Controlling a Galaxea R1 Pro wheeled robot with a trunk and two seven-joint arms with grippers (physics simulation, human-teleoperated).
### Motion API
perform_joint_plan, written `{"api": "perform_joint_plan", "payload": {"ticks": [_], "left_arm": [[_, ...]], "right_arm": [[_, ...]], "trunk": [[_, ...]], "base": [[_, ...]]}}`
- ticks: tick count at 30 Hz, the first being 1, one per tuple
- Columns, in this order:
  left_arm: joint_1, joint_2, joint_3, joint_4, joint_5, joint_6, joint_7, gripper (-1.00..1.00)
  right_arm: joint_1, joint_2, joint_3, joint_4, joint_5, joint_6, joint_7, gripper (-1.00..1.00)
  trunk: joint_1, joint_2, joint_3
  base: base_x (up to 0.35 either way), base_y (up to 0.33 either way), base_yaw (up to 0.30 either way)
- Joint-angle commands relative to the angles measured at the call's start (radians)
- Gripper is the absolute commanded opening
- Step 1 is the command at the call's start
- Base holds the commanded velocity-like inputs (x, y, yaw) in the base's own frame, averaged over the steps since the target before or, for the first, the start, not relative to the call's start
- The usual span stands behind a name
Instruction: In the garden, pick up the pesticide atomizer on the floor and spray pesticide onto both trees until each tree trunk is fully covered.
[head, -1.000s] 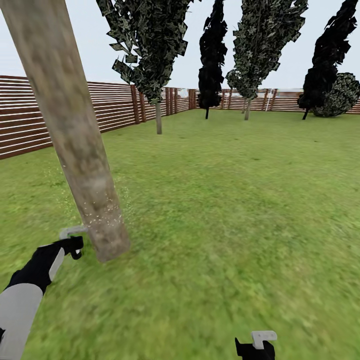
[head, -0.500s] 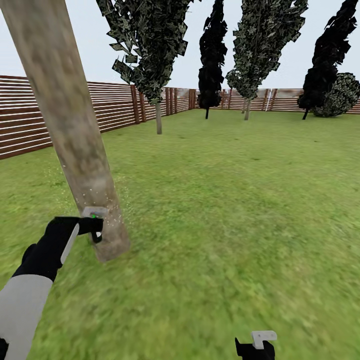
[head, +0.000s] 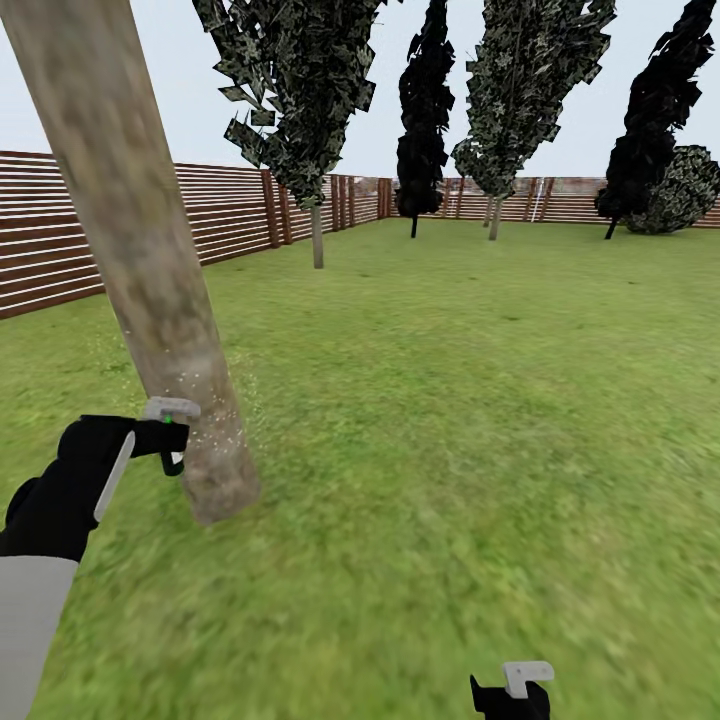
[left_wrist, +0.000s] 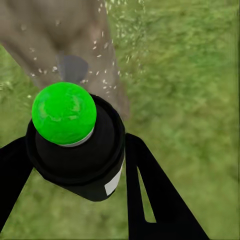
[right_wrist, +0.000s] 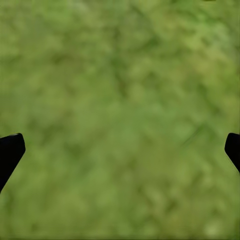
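Observation:
The pesticide atomizer (left_wrist: 64, 112) is a black canister with a bright green round top. My left gripper (left_wrist: 75, 147) is shut on its body. In the head view the left gripper (head: 170, 440) holds it right beside the lower part of the near tree trunk (head: 140, 250), a thick, pale, mottled column. White specks of pesticide (head: 218, 432) dot the bark low down and drift over the grass beside it; they also show on the trunk (left_wrist: 75, 35) in the left wrist view. My right gripper (head: 512, 692) hangs open over bare grass, its fingers wide apart (right_wrist: 120, 150).
Farther back on the lawn stand two more grey-green crowned trees with pale trunks (head: 317, 235) (head: 494, 218). Slim black-leaved trees (head: 424, 110) and a round bush (head: 685, 190) stand near the brown slat fence (head: 230, 215). Open grass (head: 480, 400) spreads to the right.
My left arm has lifted the atomizer and brought it closer to the trunk, then eased it slightly up and back left. The right arm has not moved.

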Motion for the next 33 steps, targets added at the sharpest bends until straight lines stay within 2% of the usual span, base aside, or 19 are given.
{"api": "perform_joint_plan", "payload": {"ticks": [1, 7, 10, 11, 12, 13, 14, 17, 20, 23, 25, 26, 27, 28, 30, 33], "left_arm": [[0.001, 0.0, 0.002, -0.004, -0.001, 0.001, 0.0, -1.0], [-0.003, -0.014, -0.001, -0.008, 0.002, 0.004, 0.006, -1.0], [-0.005, -0.007, 0.008, -0.009, -0.002, 0.005, 0.004, -1.0], [-0.004, -0.003, 0.019, -0.009, -0.004, 0.003, 0.004, -1.0], [0.001, 0.008, 0.099, -0.008, -0.008, -0.001, 0.005, -1.0], [0.001, 0.045, 0.129, -0.007, -0.008, 0.0, 0.001, -1.0], [0.002, 0.062, 0.135, -0.007, -0.008, 0.001, 0.0, -1.0], [0.002, 0.072, 0.134, -0.007, -0.006, 0.0, -0.002, -1.0], [-0.006, 0.045, 0.078, -0.013, 0.005, 0.007, -0.001, -1.0], [-0.012, 0.015, 0.072, -0.026, 0.005, 0.009, -0.001, -1.0], [-0.011, 0.026, 0.085, -0.029, -0.002, 0.009, 0.0, -1.0], [-0.008, 0.04, 0.113, -0.026, -0.005, 0.008, 0.0, -1.0], [-0.002, 0.06, 0.149, -0.017, -0.006, 0.005, -0.001, -1.0], [0.002, 0.087, 0.165, -0.004, -0.006, -0.001, -0.003, -1.0], [0.009, 0.106, 0.161, 0.006, -0.004, -0.007, -0.004, -1.0], [0.023, 0.107, 0.156, 0.008, -0.001, -0.009, -0.004, -1.0]], "right_arm": [[0.0, -0.001, 0.0, 0.0, 0.0, 0.0, 0.0, 1.0], [0.0, -0.002, 0.001, 0.0, 0.001, 0.0, 0.0, 1.0], [0.0, -0.002, 0.001, 0.0, 0.001, 0.001, 0.0, 1.0], [0.0, -0.002, 0.001, 0.0, 0.001, 0.001, 0.0, 1.0], [0.0, -0.001, 0.001, 0.0, 0.001, 0.001, 0.0, 1.0], [0.0, 0.0, 0.001, 0.0, 0.001, 0.001, 0.0, 1.0], [0.0, 0.0, 0.001, 0.0, 0.001, 0.001, 0.0, 1.0], [0.0, 0.0, 0.001, 0.0, 0.001, 0.001, 0.0, 1.0], [0.0, 0.0, 0.001, 0.0, 0.001, 0.001, 0.0, 1.0], [0.0, 0.0, 0.001, 0.0, 0.001, 0.001, 0.0, 1.0], [0.0, 0.0, 0.001, 0.0, 0.001, 0.001, 0.0, 1.0], [0.0, 0.0, 0.001, 0.0, 0.001, 0.001, 0.0, 1.0], [0.0, 0.0, 0.001, 0.0, 0.001, 0.001, 0.0, 1.0], [0.0, 0.0, 0.001, 0.0, 0.001, 0.001, 0.0, 1.0], [0.0, 0.0, 0.001, 0.0, 0.0, 0.001, 0.0, 1.0], [0.0, 0.0, 0.001, 0.0, 0.0, 0.001, 0.0, 1.0]], "trunk": [[0.0, 0.0, 0.0], [0.0, 0.0, 0.0], [0.0, 0.0, 0.0], [0.0, 0.0, 0.0], [0.0, 0.0, 0.0], [0.0, 0.0, 0.0], [0.0, 0.0, 0.0], [0.0, 0.0, 0.0], [0.0, 0.0, 0.0], [0.0, 0.0, 0.0], [0.0, 0.0, 0.0], [0.0, 0.0, 0.0], [0.0, 0.0, 0.0], [0.0, 0.0, 0.0], [0.0, 0.0, 0.0], [0.0, 0.0, 0.0]], "base": [[0.206, 0.0, 0.0], [0.326, 0.0, 0.0], [0.165, 0.0, 0.0], [0.033, 0.0, 0.0], [0.006, 0.0, 0.0], [0.001, 0.0, 0.0], [0.0, 0.0, 0.0], [0.0, 0.0, 0.0], [0.0, 0.0, 0.0], [0.0, 0.0, 0.0], [0.0, 0.0, 0.0], [0.0, 0.0, 0.0], [0.0, 0.0, 0.0], [0.0, 0.0, 0.0], [0.0, 0.0, 0.0], [0.109, 0.048, 0.0]]}}
